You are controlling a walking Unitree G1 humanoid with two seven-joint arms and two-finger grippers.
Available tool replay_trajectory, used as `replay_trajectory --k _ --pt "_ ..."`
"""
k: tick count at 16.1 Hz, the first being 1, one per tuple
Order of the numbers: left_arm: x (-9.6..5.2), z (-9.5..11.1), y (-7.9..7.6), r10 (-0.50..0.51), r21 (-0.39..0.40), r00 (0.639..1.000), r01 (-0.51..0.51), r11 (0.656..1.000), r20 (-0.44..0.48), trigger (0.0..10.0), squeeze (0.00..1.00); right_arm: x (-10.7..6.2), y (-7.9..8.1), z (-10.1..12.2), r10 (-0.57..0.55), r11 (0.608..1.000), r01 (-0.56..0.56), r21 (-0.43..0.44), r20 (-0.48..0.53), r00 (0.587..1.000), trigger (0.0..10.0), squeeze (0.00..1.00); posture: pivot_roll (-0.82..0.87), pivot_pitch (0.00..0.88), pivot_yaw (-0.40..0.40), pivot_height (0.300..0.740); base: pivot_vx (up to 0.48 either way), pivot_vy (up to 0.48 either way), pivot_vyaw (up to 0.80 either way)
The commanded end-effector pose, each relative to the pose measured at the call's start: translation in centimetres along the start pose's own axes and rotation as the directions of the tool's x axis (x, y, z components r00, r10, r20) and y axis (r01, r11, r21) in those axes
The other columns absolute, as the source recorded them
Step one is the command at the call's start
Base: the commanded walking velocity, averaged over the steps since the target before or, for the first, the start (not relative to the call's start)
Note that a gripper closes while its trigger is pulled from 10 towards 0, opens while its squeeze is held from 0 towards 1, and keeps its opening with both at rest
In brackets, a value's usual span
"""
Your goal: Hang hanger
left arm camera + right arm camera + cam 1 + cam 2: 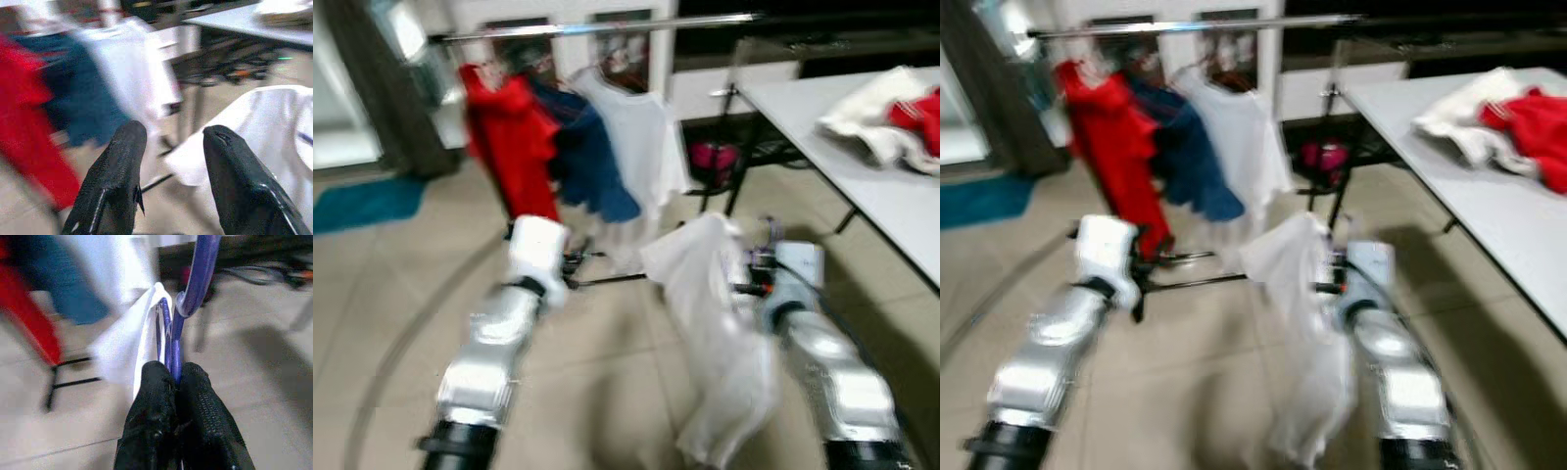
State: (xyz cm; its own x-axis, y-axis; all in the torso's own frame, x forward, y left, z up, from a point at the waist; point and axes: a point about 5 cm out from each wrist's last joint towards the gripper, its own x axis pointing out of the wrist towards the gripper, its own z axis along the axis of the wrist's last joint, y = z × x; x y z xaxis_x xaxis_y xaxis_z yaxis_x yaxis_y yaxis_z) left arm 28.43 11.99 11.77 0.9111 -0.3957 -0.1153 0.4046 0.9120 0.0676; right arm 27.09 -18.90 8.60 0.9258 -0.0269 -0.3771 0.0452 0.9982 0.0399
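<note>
Two silver arms with black elbow bands and white wrist housings; each end effector (168, 147) has two long, textured black fingers (156, 416).

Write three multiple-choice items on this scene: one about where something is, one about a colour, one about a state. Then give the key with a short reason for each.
1. Where do the red, blue and white garments hang?
A. On the rail ahead of the robot
B. On the grey table
C. On the floor

2. What colour is the hanger held by the right end effector?
A. Green
B. Purple
C. Yellow

3. How does the left end effector stand?
A. Shut on a hanger
B. Shut on a shirt
C. Open, holding nothing

Key:
1 A: the red garment, blue garment and white garment hang from the rail, while the table stands to the right.
2 B: the right wrist view shows the right end effector shut on a purple hanger carrying a white shirt.
3 C: the left end effector shows its fingers apart with nothing between.
</note>
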Motion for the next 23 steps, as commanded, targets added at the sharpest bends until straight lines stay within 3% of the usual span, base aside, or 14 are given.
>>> replay_trajectory --k 1,21,23 --pt "-0.24 0.36 1.14 0.031 0.025 1.000 -0.031 0.999 0.003 10.0 0.00 0.03 0.58 0.99 0.022 1.000 -0.022 0.000 0.047 0.999 10.0 0.00 0.08 0.022 0.023 0.740 0.390 0.000 -0.80" --pt "-0.24 0.46 1.04 0.022 0.022 1.000 -0.022 1.000 0.006 10.0 0.00 0.08 -0.24 1.33 0.019 0.998 -0.016 -0.053 0.051 0.998 10.0 0.00 0.08 0.025 0.021 0.740 0.386 0.000 0.00" --pt "-0.25 0.43 0.99 0.022 0.021 1.000 -0.022 1.000 0.006 10.0 0.00 0.08 -0.17 1.38 0.026 0.999 -0.024 -0.049 0.051 0.998 10.0 0.00 0.08 0.026 0.020 0.740 0.392 0.000 -0.80"
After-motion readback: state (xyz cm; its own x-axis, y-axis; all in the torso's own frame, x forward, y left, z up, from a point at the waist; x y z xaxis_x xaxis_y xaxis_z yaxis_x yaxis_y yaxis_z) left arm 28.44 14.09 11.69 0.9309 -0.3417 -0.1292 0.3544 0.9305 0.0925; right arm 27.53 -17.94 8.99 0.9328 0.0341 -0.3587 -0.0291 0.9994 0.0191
